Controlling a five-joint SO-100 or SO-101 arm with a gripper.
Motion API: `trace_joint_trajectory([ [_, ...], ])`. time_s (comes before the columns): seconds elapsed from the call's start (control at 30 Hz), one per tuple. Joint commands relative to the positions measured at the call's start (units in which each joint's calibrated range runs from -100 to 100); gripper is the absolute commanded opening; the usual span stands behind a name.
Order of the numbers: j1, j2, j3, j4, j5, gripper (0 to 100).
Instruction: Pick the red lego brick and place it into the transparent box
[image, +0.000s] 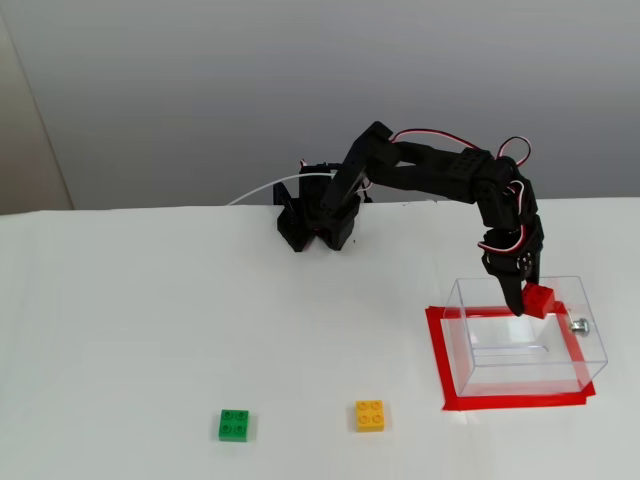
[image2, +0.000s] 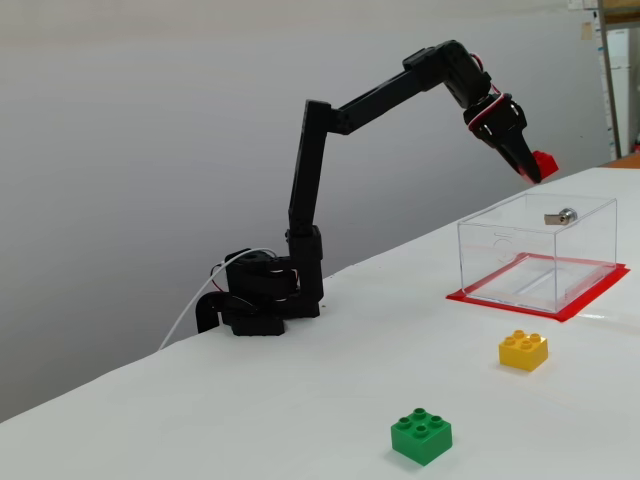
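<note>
Red lego brick (image2: 545, 164), a small bright red square plastic piece, sits pinched at the tip of the black end effector (image2: 531, 169), held in the air above the box opening and touching neither the walls nor the floor; the risks below run from the biggest item down.

White tabletop (image: 150, 320): smooth and broad, so a brick dropped outside the box would probably bounce or skid well away.

Black five-joint arm (image2: 310, 170): stretched far out from its base, where I judge a small joint error would shift the tip a good deal.

Transparent rectangular plastic box (image: 560, 350) with thin clear walls and a small silver knob (image: 579, 325): it stands open-topped inside a red tape rectangle (image: 440, 360). In a fixed view the brick (image: 540, 300) appears over the far side of the opening, close to the back rim, not the middle. Letting go here could land it on the rim and tip it outside. Lowering first might knock a finger against the thin wall and push the light box off its tape.

End effector (image: 530, 305): clenched on the brick by one edge only, as far as I can tell; such a shallow hold could let it twist or slip early.

Yellow studded brick (image: 370, 415) and green studded brick (image: 235, 425): both lie well apart from the box, and pose no hazard.
</note>
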Motion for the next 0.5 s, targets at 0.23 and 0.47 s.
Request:
trace_joint_trajectory([
  [0.23, -2.45, 2.09, -1.62, -0.68, -0.12, 8],
  [0.47, -2.15, 2.09, -1.62, -0.77, -0.17, 8],
])
